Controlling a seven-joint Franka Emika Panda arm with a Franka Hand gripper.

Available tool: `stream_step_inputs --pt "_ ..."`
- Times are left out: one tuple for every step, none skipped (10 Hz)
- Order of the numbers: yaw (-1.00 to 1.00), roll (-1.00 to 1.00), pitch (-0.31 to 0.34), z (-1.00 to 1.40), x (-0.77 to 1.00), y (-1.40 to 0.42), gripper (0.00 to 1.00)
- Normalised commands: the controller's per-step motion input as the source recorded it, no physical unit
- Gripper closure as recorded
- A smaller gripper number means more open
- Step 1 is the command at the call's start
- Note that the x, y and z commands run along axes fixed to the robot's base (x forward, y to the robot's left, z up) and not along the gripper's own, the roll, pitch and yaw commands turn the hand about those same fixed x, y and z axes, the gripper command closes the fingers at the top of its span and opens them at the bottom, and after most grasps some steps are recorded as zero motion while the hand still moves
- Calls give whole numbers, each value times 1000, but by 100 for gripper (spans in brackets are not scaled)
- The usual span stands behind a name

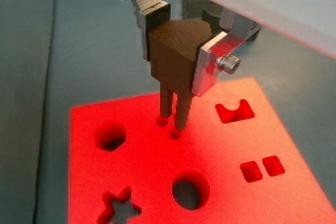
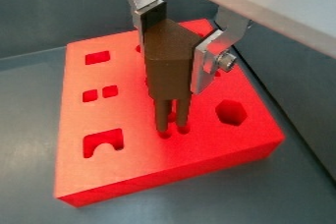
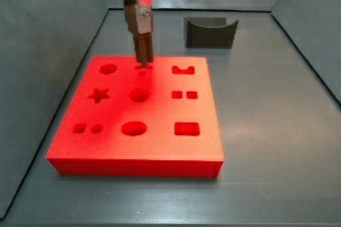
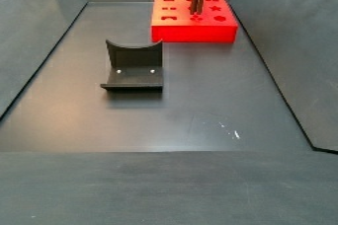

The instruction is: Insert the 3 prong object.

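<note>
The two silver fingers (image 1: 214, 53) pinch the 3 prong object (image 1: 174, 59) from both sides. They hold its thick brown top part. The gripper (image 2: 175, 46) is right above the red block (image 2: 79, 110), near the middle of one edge of the block's top, and it points straight down.

The 3 prong object hangs upright. Its thin legs point down at the red block. In both wrist views the tips of the legs look like they are still just above small holes there.

What could go wrong? If the legs are a bit off from their holes, they will bump the flat red top and stop. A hard push then could bend the legs or make the piece slip and tilt in the fingers. If the piece is turned a little, one leg could go in and the others stay out.

There is lots of room. Other holes sit around this spot, like a hexagon hole (image 2: 234, 113) and a star hole (image 1: 120, 207), but nothing sticks up from the block. The dark grey curved block (image 4: 132, 67) is well apart on the floor (image 4: 199, 130). The walls are far off too.
</note>
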Motion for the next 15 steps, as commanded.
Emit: stream_step_inputs --pt "309 224 -30 -320 -23 -143 100" --pt "289 247 -33 -369 -3 -46 100" --pt "174 300 0 -326 0 0 100" --pt "86 299 11 -123 9 63 100" --pt "126 267 43 0 106 0 100" --pt "123 320 71 -3 266 0 100" --pt "77 347 51 -177 209 -3 100" --pt "0 333 37 -226 123 -140 100" --pt "-26 290 34 -263 103 -134 100" --pt "-46 171 4 -246 -26 -26 100" --pt "-37 101 0 -203 -157 0 100" --pt "-14 66 0 -211 -180 0 100" --pt "0 31 0 -197 -169 0 100" --pt "0 0 0 -157 -77 0 100" --pt "0 -36 0 -191 171 -23 100"
